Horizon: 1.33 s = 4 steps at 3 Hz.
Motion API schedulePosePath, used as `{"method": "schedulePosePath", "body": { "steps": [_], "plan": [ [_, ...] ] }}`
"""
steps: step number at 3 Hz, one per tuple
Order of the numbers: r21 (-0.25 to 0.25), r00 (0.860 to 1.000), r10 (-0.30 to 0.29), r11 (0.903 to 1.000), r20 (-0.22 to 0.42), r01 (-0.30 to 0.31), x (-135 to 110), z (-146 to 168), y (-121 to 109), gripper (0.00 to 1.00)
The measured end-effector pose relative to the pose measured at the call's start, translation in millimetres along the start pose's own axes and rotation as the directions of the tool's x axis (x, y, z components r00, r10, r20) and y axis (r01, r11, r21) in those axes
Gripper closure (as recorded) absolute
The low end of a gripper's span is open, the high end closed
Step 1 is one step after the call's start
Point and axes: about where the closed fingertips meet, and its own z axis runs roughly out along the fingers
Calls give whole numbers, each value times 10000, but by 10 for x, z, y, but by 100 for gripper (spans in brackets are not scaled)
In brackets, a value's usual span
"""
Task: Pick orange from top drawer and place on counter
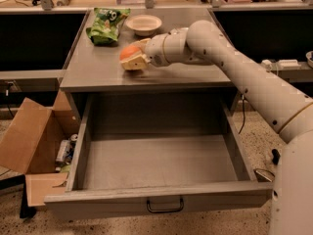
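Observation:
The orange sits between the fingers of my gripper, low over the grey counter, just left of its middle. The gripper is opening around the orange; I cannot tell whether the fruit touches the surface. My white arm reaches in from the right across the counter. The top drawer is pulled fully out below the counter, and nothing shows inside it. Its black wire handle is on the front panel.
A green snack bag and a white bowl lie at the back of the counter. An open cardboard box with cans stands on the floor left of the drawer. Dark benches flank the cabinet.

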Motion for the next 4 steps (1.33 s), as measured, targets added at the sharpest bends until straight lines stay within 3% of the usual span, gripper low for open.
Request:
{"method": "schedulePosePath", "body": {
  "steps": [1,2,3,4],
  "plan": [
    [0,10000,0,10000,0,0,0,0,0,32],
    [-2,10000,0,10000,0,0,0,1,1,0],
    [-4,10000,-26,10000,60,26,-18,-6,-1,0],
    [522,9967,-136,9986,797,94,-176,-261,-92,0]
  ]
}}
